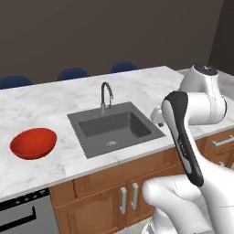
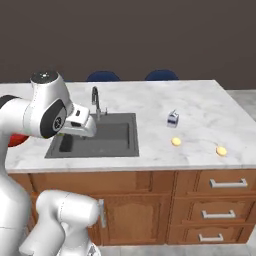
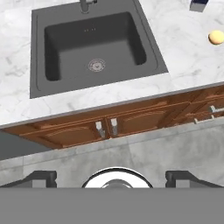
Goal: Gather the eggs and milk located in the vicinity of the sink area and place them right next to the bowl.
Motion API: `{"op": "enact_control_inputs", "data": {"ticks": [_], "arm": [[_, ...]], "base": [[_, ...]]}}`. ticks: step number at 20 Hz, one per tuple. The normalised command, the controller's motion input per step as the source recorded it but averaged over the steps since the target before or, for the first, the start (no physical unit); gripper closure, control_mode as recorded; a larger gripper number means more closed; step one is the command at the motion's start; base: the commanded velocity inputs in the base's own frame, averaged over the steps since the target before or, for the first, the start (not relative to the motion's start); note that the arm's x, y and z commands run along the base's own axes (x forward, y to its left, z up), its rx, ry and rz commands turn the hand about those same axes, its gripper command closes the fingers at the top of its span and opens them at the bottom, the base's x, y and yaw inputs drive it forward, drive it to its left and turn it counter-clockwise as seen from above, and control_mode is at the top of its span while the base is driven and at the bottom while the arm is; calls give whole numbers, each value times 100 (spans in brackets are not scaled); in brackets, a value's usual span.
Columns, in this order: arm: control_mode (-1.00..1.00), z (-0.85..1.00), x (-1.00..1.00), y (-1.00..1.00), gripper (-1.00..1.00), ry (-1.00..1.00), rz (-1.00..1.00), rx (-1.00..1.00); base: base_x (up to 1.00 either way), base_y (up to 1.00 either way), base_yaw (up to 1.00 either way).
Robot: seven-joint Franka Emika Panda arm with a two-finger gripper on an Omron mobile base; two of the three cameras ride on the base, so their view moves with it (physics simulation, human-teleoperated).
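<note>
The dark grey sink (image 1: pixel 114 128) with its curved faucet (image 1: pixel 106 96) is set into the marble counter. Left of it sits the red bowl (image 1: pixel 33 143), partly hidden behind my arm in the right base view. On the counter right of the sink stand the milk (image 2: pixel 173 119) and two pale-yellow eggs (image 2: pixel 176 141) (image 2: pixel 221 150). In the hand view the sink (image 3: pixel 96 48) lies ahead, one egg (image 3: pixel 216 37) at the right edge and the milk's lower part (image 3: pixel 199 4) at the top. My gripper (image 3: pixel 113 178) is open and empty, above the floor in front of the counter, short of the sink.
Blue chair backs (image 1: pixel 72 73) line the counter's far side. Wooden cabinet doors (image 3: pixel 105 129) and drawers (image 2: pixel 220 200) run below the counter, and a dark appliance front (image 1: pixel 23 215) sits at the lower left. The counter (image 2: pixel 210 107) ends just right of the eggs.
</note>
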Motion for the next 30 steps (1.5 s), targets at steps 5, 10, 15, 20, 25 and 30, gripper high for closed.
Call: {"op": "enact_control_inputs", "data": {"ticks": [5, 10, 15, 20, 25, 30], "arm": [[100, 0, 0, 0, -100, 0, 0, 0], [100, 0, 0, 0, -100, 0, 0, 0], [100, 0, 0, 0, -100, 0, 0, 0], [100, 0, 0, 0, -100, 0, 0, 0], [100, 0, 0, 0, -100, 0, 0, 0], [100, 0, 0, 0, -100, 0, 0, 0]], "base": [[24, -100, 8], [14, -100, 11], [10, -100, 17], [58, -61, 33], [68, -27, 44], [0, 0, 0]]}}
